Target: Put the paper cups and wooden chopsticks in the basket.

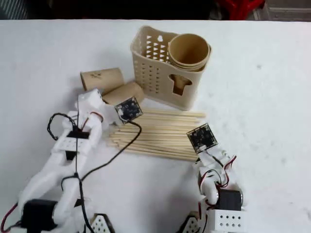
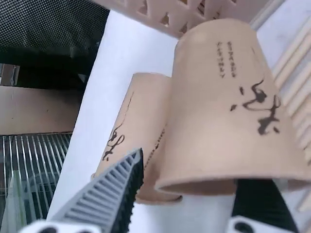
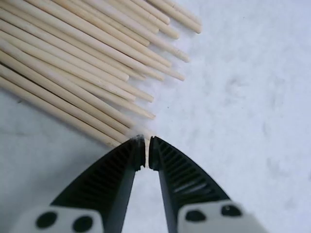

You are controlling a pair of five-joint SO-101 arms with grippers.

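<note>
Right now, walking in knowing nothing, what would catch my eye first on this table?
Probably the cream basket at the back, with stacked paper cups standing in it. In front of it lies a wide spread of wooden chopsticks. Two more cups lie on their sides beside the basket, with the open left gripper at the rim of one.

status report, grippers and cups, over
Left gripper open around a lying paper cup. Right gripper shut at the ends of the chopsticks. Basket holds stacked cups; second cup close beside.
</note>
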